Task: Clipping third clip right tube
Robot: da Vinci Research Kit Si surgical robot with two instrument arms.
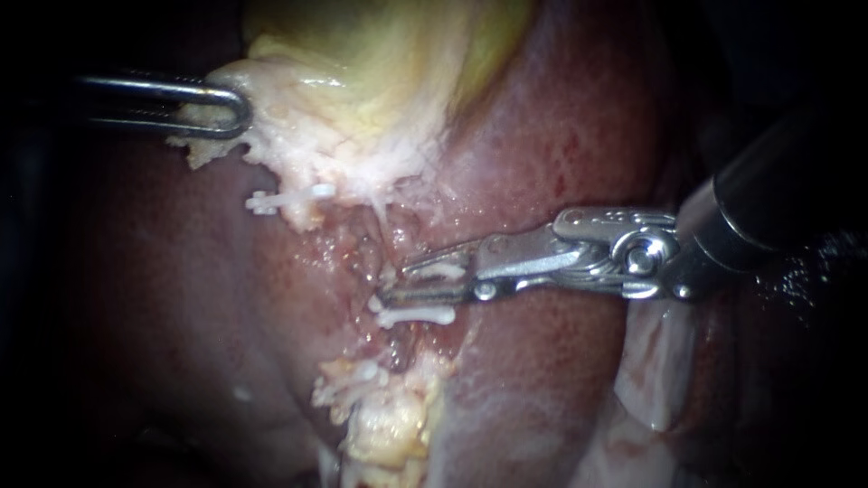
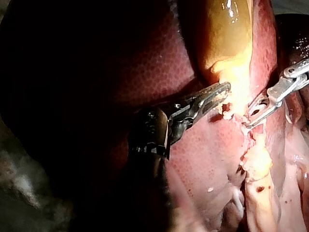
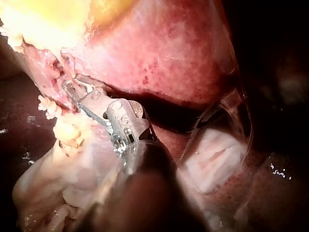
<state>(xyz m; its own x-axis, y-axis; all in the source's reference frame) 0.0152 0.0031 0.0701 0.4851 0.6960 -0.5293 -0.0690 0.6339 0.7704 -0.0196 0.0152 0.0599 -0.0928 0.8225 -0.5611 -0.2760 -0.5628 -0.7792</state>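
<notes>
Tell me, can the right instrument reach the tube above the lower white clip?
Probably yes. The right instrument, jaws open, stands at the tube just above that clip, with nothing between. The left instrument holds the gallbladder away.

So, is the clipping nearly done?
Partly. Done: an upper clip and a lower clip already sit on the tissue. In hand: the left instrument grips the gallbladder edge, and the right instrument has its tip just above the lower clip. Left: no other clip shows closed there yet, so that squeeze remains.
</notes>
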